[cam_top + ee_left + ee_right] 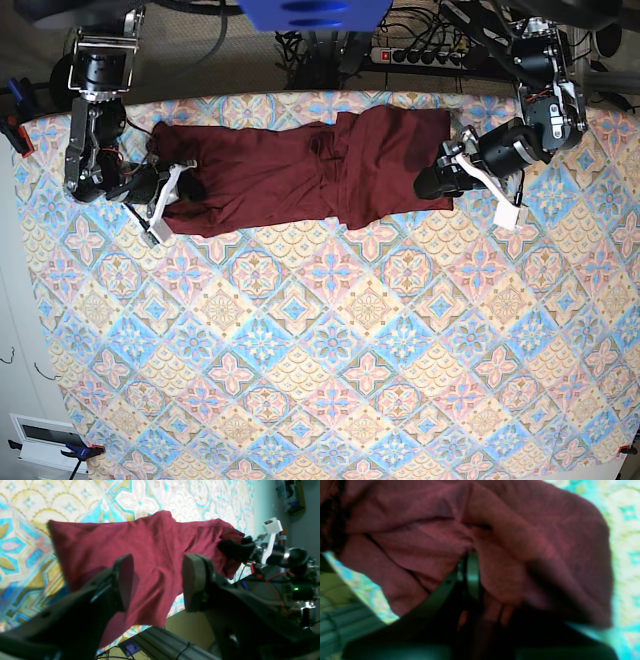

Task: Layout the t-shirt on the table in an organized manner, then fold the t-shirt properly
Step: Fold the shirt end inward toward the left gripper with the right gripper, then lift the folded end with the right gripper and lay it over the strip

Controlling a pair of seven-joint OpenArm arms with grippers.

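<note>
Black pads of the left gripper (158, 581) filled the left wrist view, standing apart with nothing between them, above the shirt (300, 180). At the shirt's other end the right gripper (182, 190) was clamped on a bunched fold. The shirt lay stretched along the table's (330, 370) far edge, rumpled at mid-length. Likely risks: a pull by the right gripper alone could drag the whole shirt sideways or off the edge, since the left held nothing; the bunched grip could lock in creases. Patterned cloth covered the table; a power strip (425, 55) and cables lay beyond.
</note>
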